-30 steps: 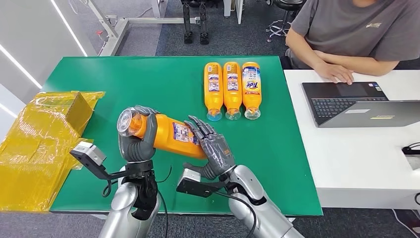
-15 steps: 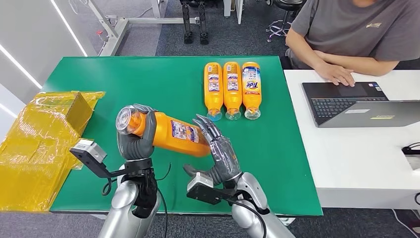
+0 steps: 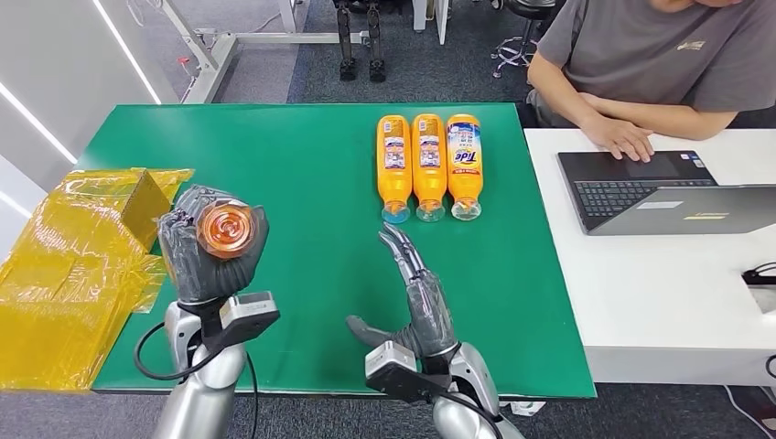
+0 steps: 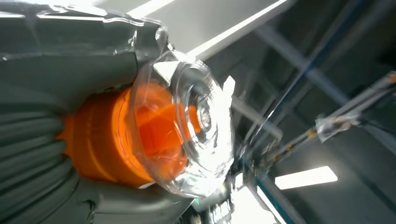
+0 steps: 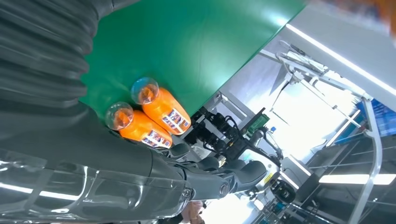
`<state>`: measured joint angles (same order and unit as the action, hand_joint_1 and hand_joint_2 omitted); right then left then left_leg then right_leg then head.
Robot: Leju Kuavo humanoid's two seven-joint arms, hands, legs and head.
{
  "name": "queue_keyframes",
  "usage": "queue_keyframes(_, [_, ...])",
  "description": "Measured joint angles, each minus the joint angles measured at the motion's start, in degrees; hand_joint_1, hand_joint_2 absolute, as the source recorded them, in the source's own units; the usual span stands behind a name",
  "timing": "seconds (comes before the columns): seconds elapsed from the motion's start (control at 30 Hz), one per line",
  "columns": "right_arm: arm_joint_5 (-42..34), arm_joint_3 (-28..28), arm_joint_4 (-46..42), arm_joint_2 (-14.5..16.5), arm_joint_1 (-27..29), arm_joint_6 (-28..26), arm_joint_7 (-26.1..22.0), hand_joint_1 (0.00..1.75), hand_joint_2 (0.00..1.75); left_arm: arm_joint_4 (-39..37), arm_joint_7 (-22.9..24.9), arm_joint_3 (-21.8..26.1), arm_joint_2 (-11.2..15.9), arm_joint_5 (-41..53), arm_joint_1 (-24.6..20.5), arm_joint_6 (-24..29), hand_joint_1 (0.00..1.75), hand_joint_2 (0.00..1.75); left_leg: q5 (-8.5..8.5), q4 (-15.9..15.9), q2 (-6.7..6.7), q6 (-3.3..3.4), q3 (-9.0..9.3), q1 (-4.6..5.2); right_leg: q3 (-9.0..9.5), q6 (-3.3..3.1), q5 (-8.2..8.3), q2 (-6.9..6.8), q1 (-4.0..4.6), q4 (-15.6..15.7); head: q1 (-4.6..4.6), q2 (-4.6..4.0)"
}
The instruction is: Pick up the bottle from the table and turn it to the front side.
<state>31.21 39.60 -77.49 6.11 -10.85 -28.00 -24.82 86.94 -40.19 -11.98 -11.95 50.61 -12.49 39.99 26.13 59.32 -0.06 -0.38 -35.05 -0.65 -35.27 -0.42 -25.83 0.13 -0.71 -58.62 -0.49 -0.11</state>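
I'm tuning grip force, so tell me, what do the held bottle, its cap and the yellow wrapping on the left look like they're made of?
Bottle: smooth, glossy orange plastic, apparently; light glints along its shoulder.
Cap: clear hard plastic, likely; the orange shows through it.
Yellow wrapping: thin translucent film, probably plastic; it is crinkled and shiny.
The left hand grips the bottle.

Bottle point(image 3: 225, 229) in left hand point(image 3: 206, 247) above counter point(image 3: 302, 165) near left, right hand point(image 3: 423, 293) beside it, three bottles point(image 3: 429, 165) far side, wrapped box point(image 3: 82, 247) left, laptop point(image 3: 668, 192) right
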Motion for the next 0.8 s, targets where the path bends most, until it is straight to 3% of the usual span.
queue_keyframes(0.17, [-1.60,0.00,-0.08,-0.53,0.31,-0.89,-0.98,0.00,1.75,2.77,0.03,7.95,1.19,21.36,2.09,0.01,1.75,1.75,-0.01,-0.02,-0.01,0.00,0.00,-0.01,0.00,-0.01,-0.02,-0.02,0.01,-0.01,-0.01,0.00])
queue_keyframes(0.3, [-3.34,-0.09,0.43,-0.87,0.28,-2.21,-2.31,0.00,1.75,3.50,1.53,12.30,2.35,29.78,2.25,0.02,1.75,1.75,-0.01,-0.02,-0.01,-0.01,0.02,-0.01,0.00,-0.02,-0.02,-0.02,0.01,-0.01,0.00,0.00])
queue_keyframes(0.37, [-3.86,-0.14,0.66,-1.02,0.29,-2.74,-2.67,0.00,1.75,3.62,5.40,13.04,3.48,33.15,2.20,0.03,1.75,1.75,-0.01,-0.02,-0.01,-0.01,0.03,-0.01,0.00,-0.02,-0.02,-0.02,0.01,-0.01,0.00,0.00])
queue_keyframes(0.43, [-4.10,-0.15,0.75,-1.16,0.31,-3.15,-2.78,0.00,1.75,3.61,12.24,12.36,5.56,36.46,2.06,0.03,1.75,1.75,-0.01,-0.02,0.00,-0.01,0.04,-0.01,-0.01,-0.03,-0.02,-0.01,0.01,-0.01,-0.01,0.00])
queue_keyframes(0.53, [-4.30,-0.16,0.73,-1.39,0.34,-3.67,-2.77,0.00,1.75,2.26,23.21,8.95,11.06,38.66,0.59,0.01,1.75,1.75,-0.02,-0.02,0.02,-0.02,0.05,-0.02,-0.04,-0.04,-0.02,0.02,0.01,-0.01,0.01,0.00])
queue_keyframes(0.67, [-6.95,-0.49,0.11,-1.55,0.49,-3.76,-3.33,0.00,1.75,-4.75,38.09,-1.99,21.27,39.18,-4.78,-0.03,1.75,1.75,-0.08,-0.04,-0.02,-0.11,0.06,-0.04,-0.04,-0.09,0.00,-0.03,0.03,-0.04,-0.02,0.00])
queue_keyframes(0.8, [-10.24,-1.13,-1.37,-1.55,0.61,-3.02,-5.10,0.00,1.75,-14.64,44.32,-13.28,26.91,39.26,-10.93,-0.04,1.75,1.75,-0.11,-0.03,0.02,-0.15,0.06,-0.03,-0.05,-0.13,0.05,0.03,0.02,-0.05,0.02,0.00])
